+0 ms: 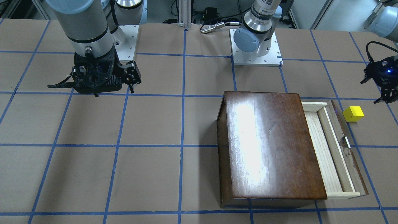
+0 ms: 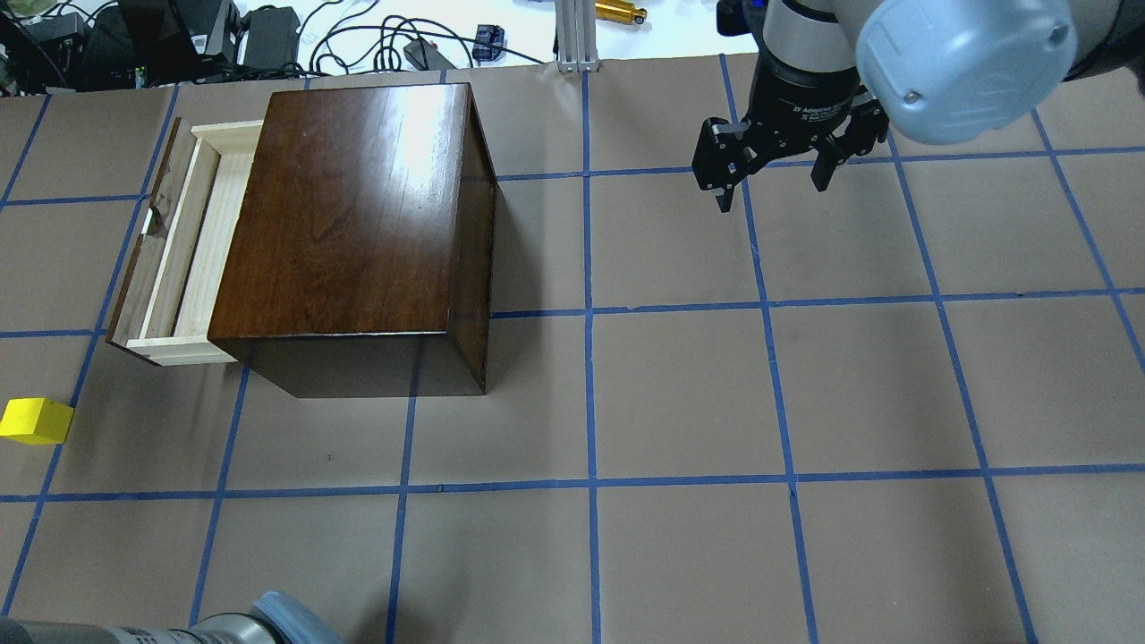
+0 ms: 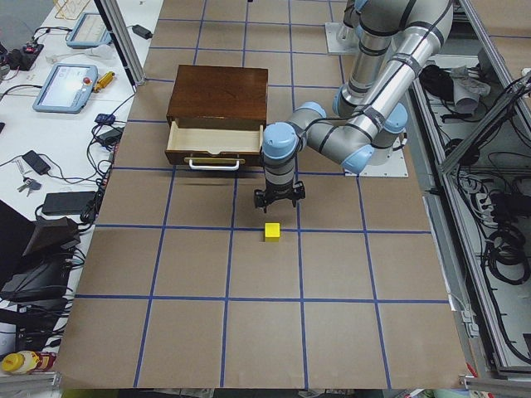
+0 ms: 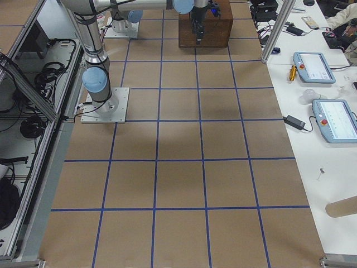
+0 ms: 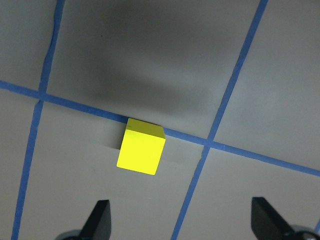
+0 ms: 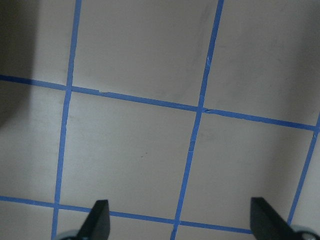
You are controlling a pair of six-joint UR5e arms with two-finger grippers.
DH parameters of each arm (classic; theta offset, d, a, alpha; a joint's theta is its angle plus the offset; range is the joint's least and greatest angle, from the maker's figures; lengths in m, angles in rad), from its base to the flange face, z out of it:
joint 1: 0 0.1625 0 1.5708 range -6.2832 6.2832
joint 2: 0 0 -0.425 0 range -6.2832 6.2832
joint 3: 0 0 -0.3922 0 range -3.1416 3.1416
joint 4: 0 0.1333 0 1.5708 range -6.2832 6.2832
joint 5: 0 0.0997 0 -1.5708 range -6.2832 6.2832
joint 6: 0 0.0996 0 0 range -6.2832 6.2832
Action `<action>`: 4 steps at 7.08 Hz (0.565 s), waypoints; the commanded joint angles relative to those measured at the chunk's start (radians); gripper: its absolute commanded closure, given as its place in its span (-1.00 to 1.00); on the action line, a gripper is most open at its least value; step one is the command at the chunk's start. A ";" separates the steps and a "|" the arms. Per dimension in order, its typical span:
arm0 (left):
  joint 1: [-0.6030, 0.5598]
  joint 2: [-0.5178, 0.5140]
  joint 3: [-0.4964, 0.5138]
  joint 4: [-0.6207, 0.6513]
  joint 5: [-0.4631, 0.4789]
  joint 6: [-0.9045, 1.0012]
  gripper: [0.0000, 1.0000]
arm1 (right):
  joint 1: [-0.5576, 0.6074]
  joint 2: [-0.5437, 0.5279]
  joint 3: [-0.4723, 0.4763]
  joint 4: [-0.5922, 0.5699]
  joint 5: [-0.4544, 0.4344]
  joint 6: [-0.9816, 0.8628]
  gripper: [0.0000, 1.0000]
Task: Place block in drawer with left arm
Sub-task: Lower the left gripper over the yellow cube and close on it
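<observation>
"Which step is this?"

"The reach, I'd say. On the worktop (image 1: pixel 93 174) the dark box (image 1: pixel 267 143) has its drawer (image 1: pixel 323 152) pulled out, with no block in it. The left arm (image 3: pixel 332 141) hangs its left tool (image 5: pixel 182 222) above the block (image 5: pixel 141 146), jaws spread wide, gripping nothing. The right tool (image 2: pixel 771 190) is wide open too, empty, well apart."

"And the block?"

"On the worktop near the drawer's front, outside it. It seems nearer one finger, though that's hard to judge. Next: centre over it, drop, close."

Brown table (image 2: pixel 680 394), blue tape grid (image 2: pixel 588 313); teach pendants (image 4: pixel 313 67) alongside; gold cylinder (image 2: pixel 617 12) at far edge.
</observation>
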 commanded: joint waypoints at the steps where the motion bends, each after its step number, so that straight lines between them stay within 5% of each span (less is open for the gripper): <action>1: 0.036 -0.055 -0.046 0.084 -0.078 0.166 -1.00 | 0.000 0.000 0.000 0.000 -0.001 0.000 -1.00; 4: 0.038 -0.124 -0.044 0.167 -0.075 0.205 -1.00 | 0.000 0.000 0.000 0.000 -0.001 0.000 -1.00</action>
